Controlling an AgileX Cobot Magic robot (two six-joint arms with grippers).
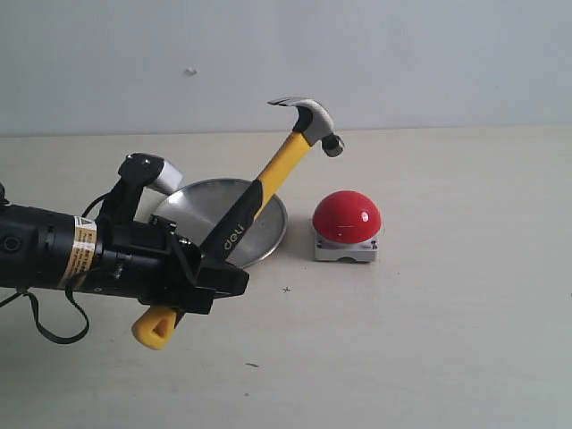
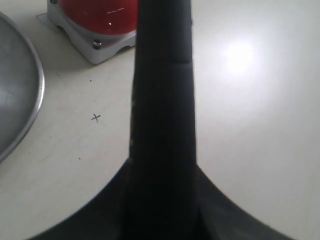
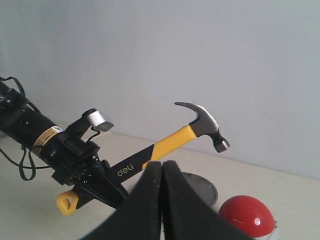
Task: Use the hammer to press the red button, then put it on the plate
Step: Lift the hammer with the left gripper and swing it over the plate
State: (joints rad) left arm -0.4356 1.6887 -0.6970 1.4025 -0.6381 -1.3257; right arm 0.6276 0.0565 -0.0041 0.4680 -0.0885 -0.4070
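My left gripper [image 1: 207, 268] is shut on the hammer [image 1: 279, 168] low on its black-and-yellow handle. It holds the hammer slanted up and to the right, with the steel head [image 1: 311, 119] in the air above and left of the red button [image 1: 347, 216]. The yellow looped end [image 1: 157, 327] sticks out below the gripper. The silver plate [image 1: 201, 210] lies behind the handle, left of the button. In the left wrist view the black handle [image 2: 162, 100] fills the middle, with the button [image 2: 100, 15] and the plate rim [image 2: 31, 100] beyond. My right gripper [image 3: 162, 172] is shut and empty, away from the hammer [image 3: 172, 142].
The left arm [image 1: 54, 250] reaches in from the left edge, low over the table. A small pencil cross [image 1: 286, 290] marks the tabletop in front of the plate. A pale wall runs behind the table's far edge.
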